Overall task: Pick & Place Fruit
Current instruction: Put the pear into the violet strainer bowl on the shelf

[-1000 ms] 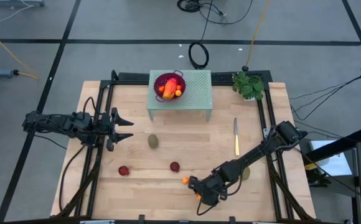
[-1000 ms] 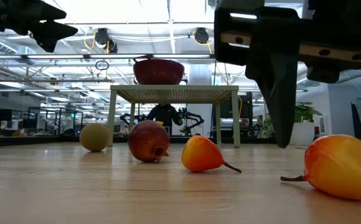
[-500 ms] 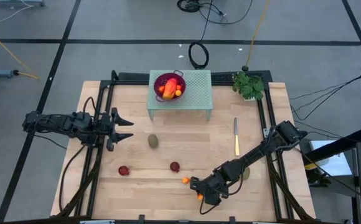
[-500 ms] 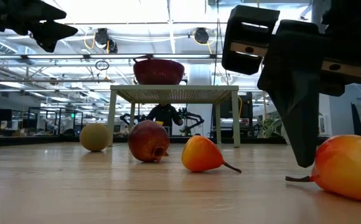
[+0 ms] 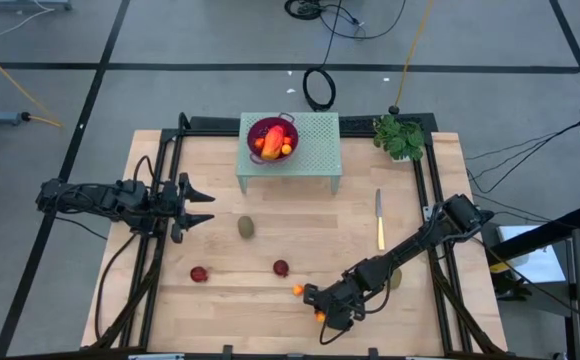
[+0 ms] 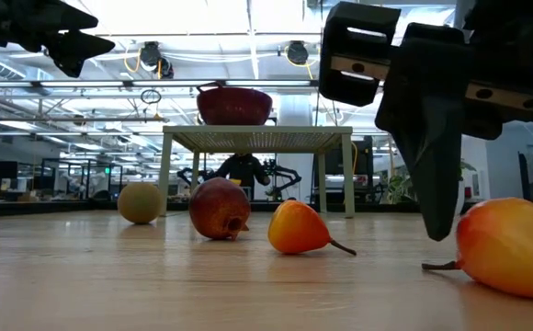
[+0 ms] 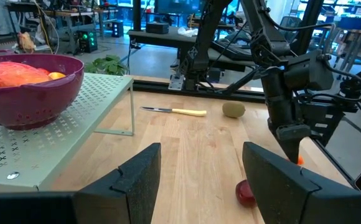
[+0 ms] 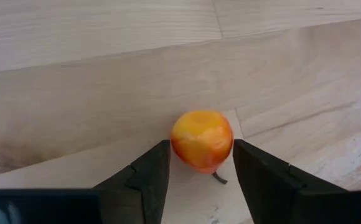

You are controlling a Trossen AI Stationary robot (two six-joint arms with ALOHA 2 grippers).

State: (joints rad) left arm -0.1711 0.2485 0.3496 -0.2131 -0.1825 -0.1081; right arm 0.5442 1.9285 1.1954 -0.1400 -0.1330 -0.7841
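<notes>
The right pincer (image 8: 196, 177) is straddling a small orange-red toy fruit (image 8: 201, 140) lying on the wooden tabletop (image 5: 270, 300), fingers parted either side to enclose it. The left pincer (image 5: 198, 207) is waiting open, well apart.

Overhead: right gripper (image 5: 322, 316) over a small orange fruit (image 5: 319, 316) near the table's (image 5: 220, 300) front edge; left gripper (image 5: 202, 208) waits left.
</notes>
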